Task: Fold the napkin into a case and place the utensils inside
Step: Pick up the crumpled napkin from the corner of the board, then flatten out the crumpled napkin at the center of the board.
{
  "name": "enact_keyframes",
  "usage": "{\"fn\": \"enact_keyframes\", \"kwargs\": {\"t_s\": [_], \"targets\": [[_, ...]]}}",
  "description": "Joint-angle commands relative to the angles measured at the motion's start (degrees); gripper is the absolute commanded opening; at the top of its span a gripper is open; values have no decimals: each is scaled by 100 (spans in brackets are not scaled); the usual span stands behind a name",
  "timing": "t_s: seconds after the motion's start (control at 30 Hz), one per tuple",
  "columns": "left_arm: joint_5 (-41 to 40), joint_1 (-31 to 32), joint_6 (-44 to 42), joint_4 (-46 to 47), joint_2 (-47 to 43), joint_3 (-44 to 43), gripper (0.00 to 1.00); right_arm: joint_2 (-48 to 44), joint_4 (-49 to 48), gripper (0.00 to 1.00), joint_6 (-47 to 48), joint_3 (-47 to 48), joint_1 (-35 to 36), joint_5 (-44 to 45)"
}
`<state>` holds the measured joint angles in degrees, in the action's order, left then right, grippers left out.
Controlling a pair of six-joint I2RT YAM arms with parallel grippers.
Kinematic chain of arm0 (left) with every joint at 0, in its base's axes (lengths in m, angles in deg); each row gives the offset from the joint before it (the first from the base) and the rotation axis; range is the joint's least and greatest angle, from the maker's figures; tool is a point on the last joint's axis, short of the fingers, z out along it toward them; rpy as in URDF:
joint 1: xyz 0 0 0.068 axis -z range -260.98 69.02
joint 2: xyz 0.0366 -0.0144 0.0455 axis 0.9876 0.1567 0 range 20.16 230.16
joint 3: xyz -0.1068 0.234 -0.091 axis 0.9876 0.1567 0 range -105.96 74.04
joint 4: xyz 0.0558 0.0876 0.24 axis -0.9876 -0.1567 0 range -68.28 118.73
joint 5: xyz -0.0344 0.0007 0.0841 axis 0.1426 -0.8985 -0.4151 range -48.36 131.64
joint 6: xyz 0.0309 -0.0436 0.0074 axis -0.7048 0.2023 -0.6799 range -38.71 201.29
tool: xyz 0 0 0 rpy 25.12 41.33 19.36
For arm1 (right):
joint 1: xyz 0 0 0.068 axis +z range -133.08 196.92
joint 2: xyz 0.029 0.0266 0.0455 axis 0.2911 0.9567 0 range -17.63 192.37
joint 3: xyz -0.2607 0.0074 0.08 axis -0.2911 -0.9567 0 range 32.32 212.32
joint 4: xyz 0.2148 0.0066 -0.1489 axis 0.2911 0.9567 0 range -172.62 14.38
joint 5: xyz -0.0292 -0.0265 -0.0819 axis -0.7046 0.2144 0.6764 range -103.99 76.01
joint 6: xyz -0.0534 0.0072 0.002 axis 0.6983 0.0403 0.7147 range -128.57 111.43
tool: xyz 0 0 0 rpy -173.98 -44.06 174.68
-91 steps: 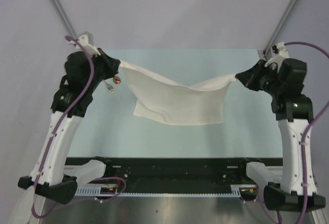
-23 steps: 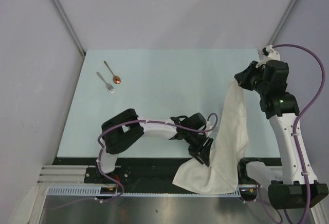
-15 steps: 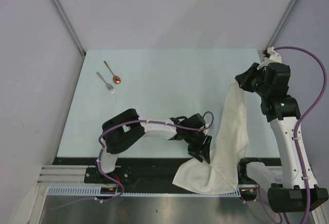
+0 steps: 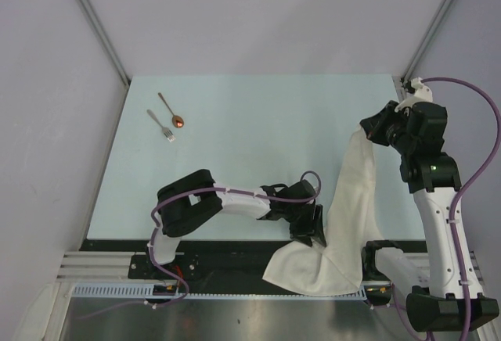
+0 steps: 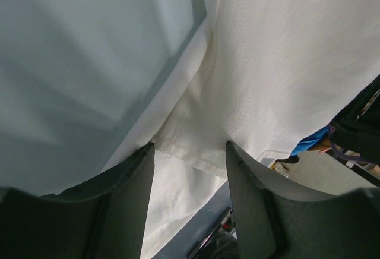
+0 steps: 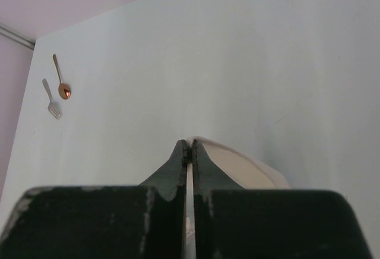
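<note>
The cream-white napkin (image 4: 356, 200) hangs from my right gripper (image 4: 365, 133), which is shut on its top corner. It drapes down over the table's near edge, and its lower end (image 4: 313, 271) lies over the black rail. My left gripper (image 4: 310, 233) is low against the napkin's left edge, jaws apart. In the left wrist view its gripper (image 5: 189, 146) stands open with the napkin's hem (image 5: 196, 158) just past the fingertips. In the right wrist view the gripper (image 6: 190, 147) pinches the cloth (image 6: 249, 170). The fork (image 4: 162, 126) and copper-bowled spoon (image 4: 172, 111) lie far left.
The pale blue table (image 4: 235, 161) ends at a black rail (image 4: 227, 259) by the arm bases. Grey walls and slanted frame bars enclose the far side. In the right wrist view the fork (image 6: 52, 101) and spoon (image 6: 60, 81) lie near the table's far left corner.
Three seconds ago both grippers held the napkin stretched across the far side. Since then the left arm has swung to the near right, and its jaws have narrowed over the last second.
</note>
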<state>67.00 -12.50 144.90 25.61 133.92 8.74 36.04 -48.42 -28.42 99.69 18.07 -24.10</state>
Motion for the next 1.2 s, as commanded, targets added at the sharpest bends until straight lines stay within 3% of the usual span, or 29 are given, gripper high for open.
{"fn": "enact_keyframes", "kwargs": {"t_s": [0.0,0.23,0.37,0.6,0.9,1.03,1.17], "targets": [[-295,103,458,494,59,-36,52,-137,-71,0,17,-31,-18,-123],[-681,121,345,347,-221,122,22,-181,-71,0,34,-93,-27,-176],[-1076,51,-198,-171,-415,70,1,-164,-97,0,35,-75,-44,-158],[-2429,-90,-1508,-1182,-1258,-18,0,-58,-185,0,26,-49,-71,-167],[-4036,-1714,-3917,-2219,-2559,-263,0,275,-571,0,-79,-93,-219,-211],[-4750,-2662,-5039,-2149,-2569,-632,0,599,-809,0,-202,-75,-238,-272],[-4558,-3464,-5526,-2613,-1640,-1676,0,1022,-906,0,-378,47,-255,-71]]}}
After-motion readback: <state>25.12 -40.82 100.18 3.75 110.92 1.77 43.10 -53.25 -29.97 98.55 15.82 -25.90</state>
